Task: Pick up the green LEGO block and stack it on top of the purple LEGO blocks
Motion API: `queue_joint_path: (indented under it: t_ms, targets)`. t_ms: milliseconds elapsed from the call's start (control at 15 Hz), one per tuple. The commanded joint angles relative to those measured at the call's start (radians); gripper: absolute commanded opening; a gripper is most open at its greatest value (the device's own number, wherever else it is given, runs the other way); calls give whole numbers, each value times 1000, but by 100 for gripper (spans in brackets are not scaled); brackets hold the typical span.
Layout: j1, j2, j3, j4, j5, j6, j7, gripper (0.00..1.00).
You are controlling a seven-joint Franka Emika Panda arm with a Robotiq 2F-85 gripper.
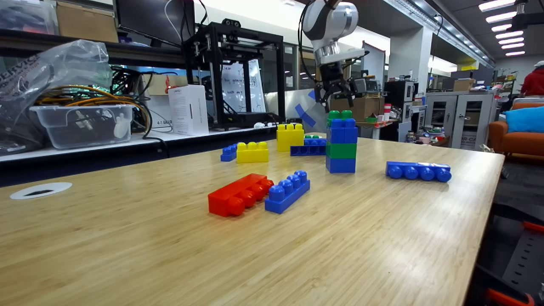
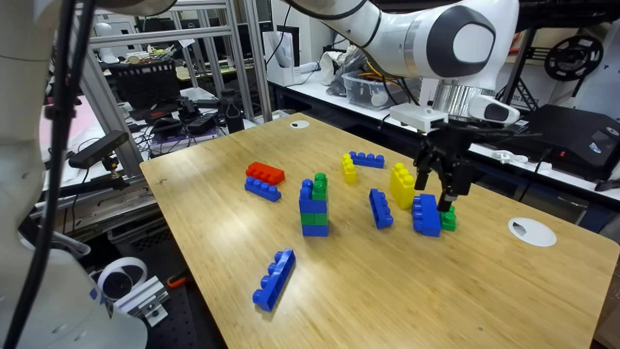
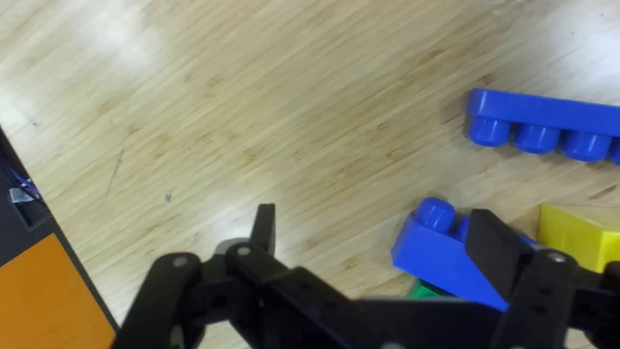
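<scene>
The gripper is hovering over the table, its fingers standing wide apart and gripping nothing. In an exterior view a blue brick is lying on its side below it, and a green brick is sitting just beside that, studs up; in the wrist view only a sliver of the green is showing. The tower is standing upright, well apart from the gripper, its layers running blue, green, blue from the bottom. A second green brick is resting on one side of its uppermost blue layer, with blue studs showing next to it. A yellow brick is standing near the blue brick, and a red brick is lying beside a flat blue brick
</scene>
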Motion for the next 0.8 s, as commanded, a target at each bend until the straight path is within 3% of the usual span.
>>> queue_joint_path:
  t_ms: [0,333,733]
  targets:
    - [25,27,-21,-33,67,114,85,100]
    - [59,68,-43,-33,94,251,190,100]
    - [74,124,-68,-7,125,319,288,100]
